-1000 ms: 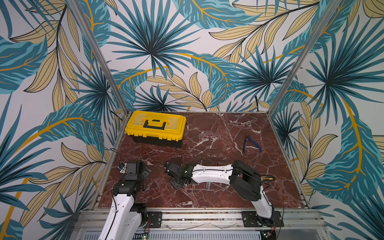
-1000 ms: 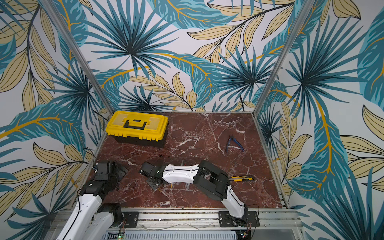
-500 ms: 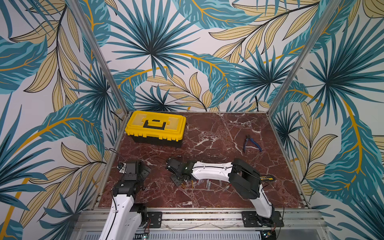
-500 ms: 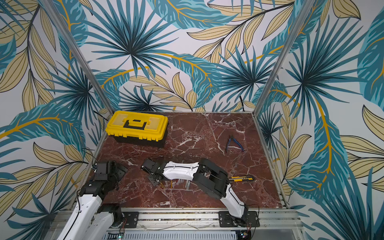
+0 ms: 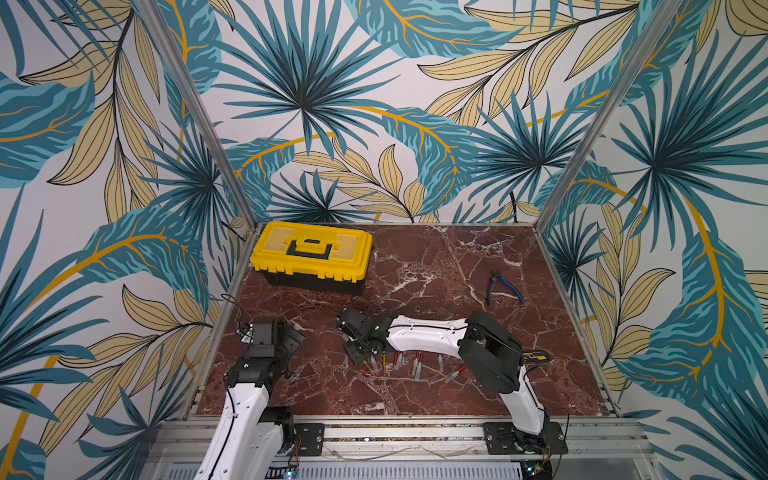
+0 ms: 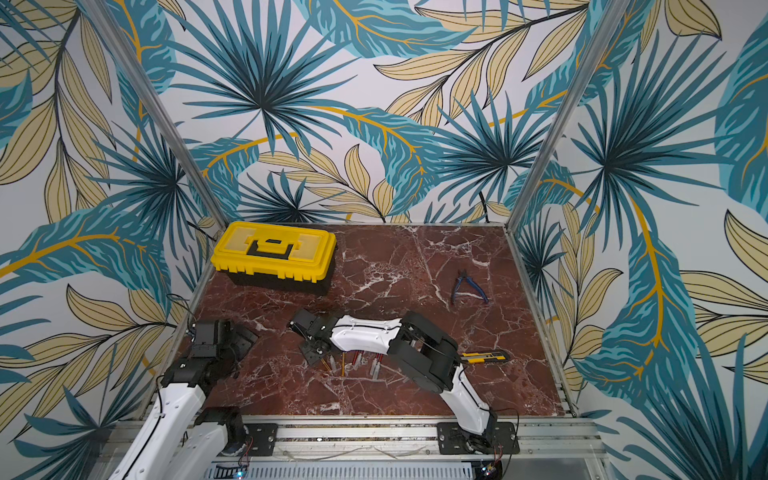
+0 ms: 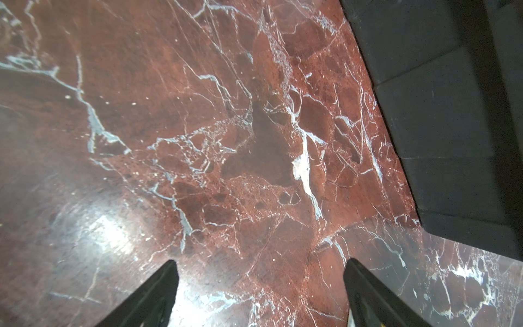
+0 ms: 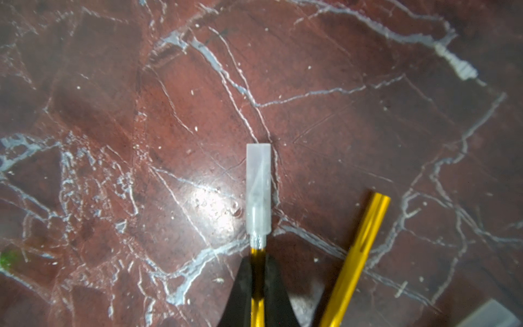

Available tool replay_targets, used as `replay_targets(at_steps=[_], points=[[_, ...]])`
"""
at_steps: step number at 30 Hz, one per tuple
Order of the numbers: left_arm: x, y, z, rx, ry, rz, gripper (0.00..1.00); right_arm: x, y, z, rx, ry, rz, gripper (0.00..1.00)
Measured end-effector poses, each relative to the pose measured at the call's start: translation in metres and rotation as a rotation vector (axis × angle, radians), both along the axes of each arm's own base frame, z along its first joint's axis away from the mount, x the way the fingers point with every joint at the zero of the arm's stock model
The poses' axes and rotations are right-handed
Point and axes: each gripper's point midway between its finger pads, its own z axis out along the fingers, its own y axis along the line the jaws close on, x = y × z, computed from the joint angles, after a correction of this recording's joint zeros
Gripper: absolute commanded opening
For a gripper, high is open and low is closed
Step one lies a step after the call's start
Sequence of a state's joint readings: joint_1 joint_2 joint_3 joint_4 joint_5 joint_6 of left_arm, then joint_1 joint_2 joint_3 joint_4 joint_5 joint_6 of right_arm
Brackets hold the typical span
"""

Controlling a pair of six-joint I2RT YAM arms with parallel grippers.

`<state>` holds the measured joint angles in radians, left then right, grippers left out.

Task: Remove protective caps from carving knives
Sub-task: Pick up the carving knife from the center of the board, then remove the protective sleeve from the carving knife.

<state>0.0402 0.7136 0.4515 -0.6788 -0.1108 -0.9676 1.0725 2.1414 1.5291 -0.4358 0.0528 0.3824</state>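
In the right wrist view my right gripper [image 8: 258, 260] is shut on the yellow handle of a carving knife [image 8: 257, 294]. A translucent grey-white protective cap [image 8: 258, 189] still covers that knife's tip, just past the fingertips. A second yellow-handled knife [image 8: 356, 254] lies close beside it on the marble. In both top views the right gripper [image 5: 359, 353] [image 6: 311, 353] sits at the left end of a row of capped red and yellow knives [image 5: 415, 365] [image 6: 357, 363]. My left gripper [image 7: 260, 269] [image 5: 286, 336] is open over bare marble, well left of the row.
A yellow toolbox [image 5: 311, 253] stands at the back left; its black base [image 7: 452, 113] shows in the left wrist view. Blue-handled pliers [image 5: 503, 286] lie at the back right. A yellow-and-black utility knife [image 6: 486, 356] lies right of the right arm. Another cap [image 8: 489, 314] lies nearby.
The right jaws have closed onto the yellow knife handle. The right forearm has shifted slightly, uncovering the row of knives. The left arm has stayed put.
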Motion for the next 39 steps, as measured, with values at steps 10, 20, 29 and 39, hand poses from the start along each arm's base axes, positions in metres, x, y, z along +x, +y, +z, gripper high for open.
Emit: replay_targets(at_steps=[10, 20, 29, 39], points=[[0.014, -0.016, 0.001, -0.034, -0.027, -0.114, 1.0, 0.003, -0.004, 0.026, 0.123, 0.049, -0.025, 0.0], [0.028, -0.064, 0.012, -0.17, -0.106, -0.399, 0.99, 0.024, -0.013, 0.054, 0.311, 0.089, -0.106, 0.0], [0.018, -0.152, 0.047, -0.218, -0.198, -0.83, 0.99, 0.034, -0.058, 0.097, 0.508, 0.07, -0.224, 0.0], [0.014, -0.246, 0.057, -0.196, -0.156, -1.152, 0.7, 0.029, -0.1, 0.154, 0.704, -0.025, -0.318, 0.0]])
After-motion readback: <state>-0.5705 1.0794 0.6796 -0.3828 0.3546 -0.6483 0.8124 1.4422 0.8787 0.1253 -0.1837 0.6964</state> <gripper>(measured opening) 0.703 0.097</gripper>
